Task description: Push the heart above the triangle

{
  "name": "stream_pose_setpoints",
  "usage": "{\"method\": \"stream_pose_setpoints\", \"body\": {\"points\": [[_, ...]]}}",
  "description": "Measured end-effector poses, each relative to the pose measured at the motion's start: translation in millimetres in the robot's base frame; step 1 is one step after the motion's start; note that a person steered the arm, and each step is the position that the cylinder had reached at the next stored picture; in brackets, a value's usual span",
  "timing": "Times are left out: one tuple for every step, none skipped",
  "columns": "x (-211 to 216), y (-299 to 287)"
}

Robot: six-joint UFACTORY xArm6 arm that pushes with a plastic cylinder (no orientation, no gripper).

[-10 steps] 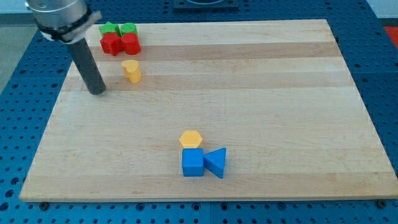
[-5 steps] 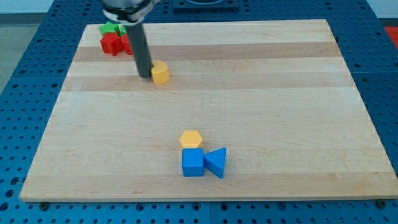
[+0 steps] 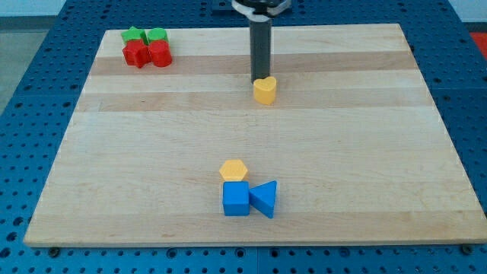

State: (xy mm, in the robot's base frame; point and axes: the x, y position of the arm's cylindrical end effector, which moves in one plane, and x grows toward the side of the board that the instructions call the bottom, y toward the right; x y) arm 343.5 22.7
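Note:
A yellow heart block (image 3: 265,90) lies on the wooden board, above centre. My tip (image 3: 258,80) touches its upper left side; the dark rod rises from there to the view's top. A blue triangle (image 3: 265,199) lies near the view's bottom, almost straight below the heart, with a long stretch of board between them. A blue cube (image 3: 236,199) touches the triangle's left side, and a yellow hexagon (image 3: 234,170) sits just above the cube.
At the board's top left corner sits a tight cluster: a green star (image 3: 134,35), a green block (image 3: 156,36), a red star (image 3: 136,53) and a red block (image 3: 160,53). The wooden board (image 3: 365,137) rests on a blue perforated table.
My tip swept from the board's left side to the right, met the yellow heart and pushed it rightward to above centre. The other blocks have not moved.

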Motion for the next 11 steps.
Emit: {"method": "stream_pose_setpoints", "body": {"points": [[0.0,27.2],[11.2,32.9],[14.8,32.0],[6.0,27.2],[4.9,18.3],[16.6,15.3],[29.6,6.9],[41.2,-2.1],[50.4,-12.7],[64.1,-18.8],[80.3,-21.2]]}}
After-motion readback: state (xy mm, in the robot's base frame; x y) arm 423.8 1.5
